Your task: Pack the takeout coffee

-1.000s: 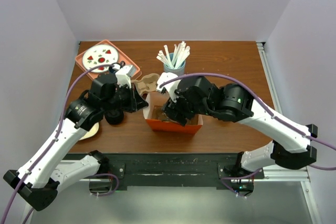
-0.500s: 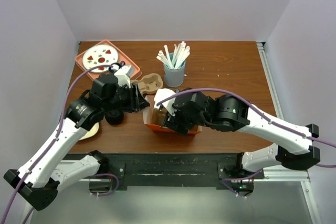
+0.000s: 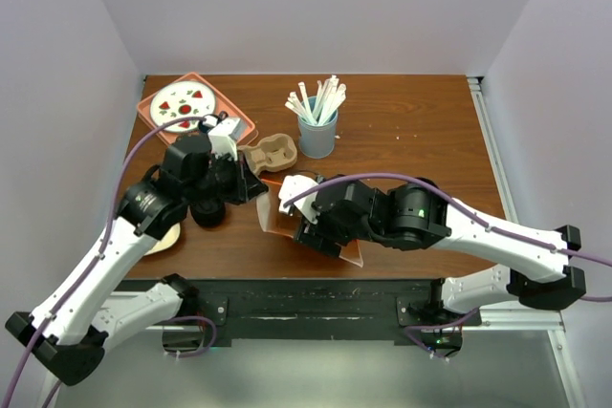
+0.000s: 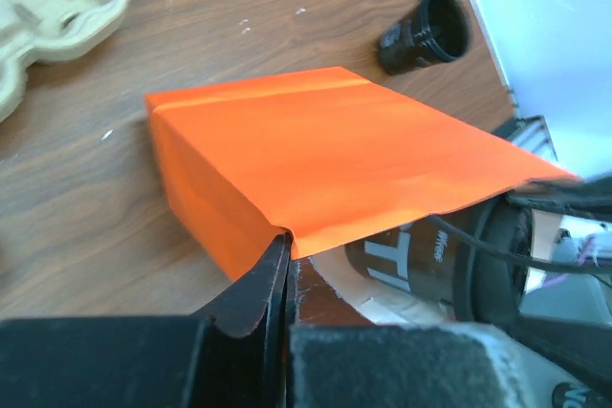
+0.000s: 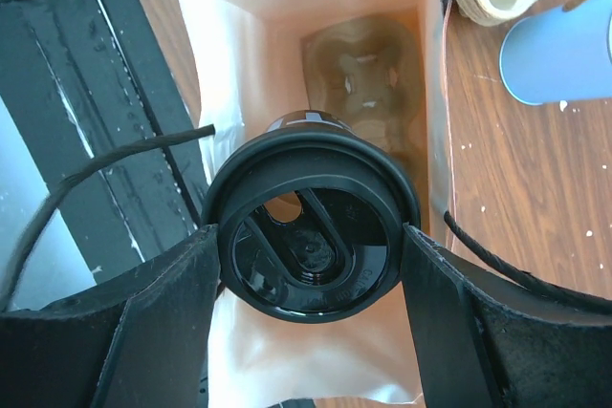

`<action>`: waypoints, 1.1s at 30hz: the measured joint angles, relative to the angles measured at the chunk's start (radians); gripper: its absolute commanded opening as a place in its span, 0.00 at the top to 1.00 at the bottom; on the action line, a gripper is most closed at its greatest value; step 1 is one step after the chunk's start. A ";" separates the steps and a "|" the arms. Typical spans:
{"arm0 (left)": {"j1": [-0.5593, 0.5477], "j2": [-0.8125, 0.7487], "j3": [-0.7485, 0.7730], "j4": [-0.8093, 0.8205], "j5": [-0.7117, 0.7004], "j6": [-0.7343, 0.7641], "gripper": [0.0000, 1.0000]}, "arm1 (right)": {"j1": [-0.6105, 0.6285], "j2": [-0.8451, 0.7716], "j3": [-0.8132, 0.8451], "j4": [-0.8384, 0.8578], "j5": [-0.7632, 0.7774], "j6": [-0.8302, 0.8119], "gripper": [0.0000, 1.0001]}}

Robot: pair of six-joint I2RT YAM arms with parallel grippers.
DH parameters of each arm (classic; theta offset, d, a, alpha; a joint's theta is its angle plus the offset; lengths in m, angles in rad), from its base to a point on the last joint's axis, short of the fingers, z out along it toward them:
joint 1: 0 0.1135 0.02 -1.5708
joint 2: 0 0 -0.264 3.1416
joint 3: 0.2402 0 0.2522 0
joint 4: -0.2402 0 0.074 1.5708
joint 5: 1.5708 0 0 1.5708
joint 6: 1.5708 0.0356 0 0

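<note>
Left hand (image 4: 285, 269) is clenching on the rim of the orange bag (image 4: 325, 160), pinching the paper edge and holding the bag up at a tilt. Right hand (image 5: 311, 274) is grasping the coffee cup (image 5: 308, 188) at its black lid, fingers (image 5: 158, 312) pressing in from both sides. The cup is hanging in the bag mouth, partly inside. A cup carrier (image 5: 368, 69) is lying at the bag's bottom. A second carrier (image 3: 273, 153) is sitting on the surface just beyond the bag. The blue cup of stirrers (image 3: 317, 133) is standing near it, and the tray (image 3: 229, 110) is sitting far left.
</note>
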 measured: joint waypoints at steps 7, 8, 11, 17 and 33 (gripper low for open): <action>-0.005 -0.167 -0.180 0.133 0.082 0.002 1.00 | 0.027 -0.015 -0.013 -0.008 0.066 -0.012 0.67; -0.007 -0.187 -0.203 0.152 0.087 0.002 1.00 | 0.034 -0.014 -0.013 -0.011 0.079 -0.019 0.67; -0.010 -0.232 -0.254 0.198 0.105 0.003 1.00 | 0.057 -0.014 -0.019 -0.012 0.117 -0.037 0.67; -0.015 -0.260 -0.299 0.248 0.124 0.015 1.00 | 0.069 -0.016 -0.029 -0.012 0.154 -0.054 0.67; -0.016 -0.230 -0.296 0.272 0.135 0.051 1.00 | 0.069 -0.029 0.052 -0.019 0.173 -0.073 0.66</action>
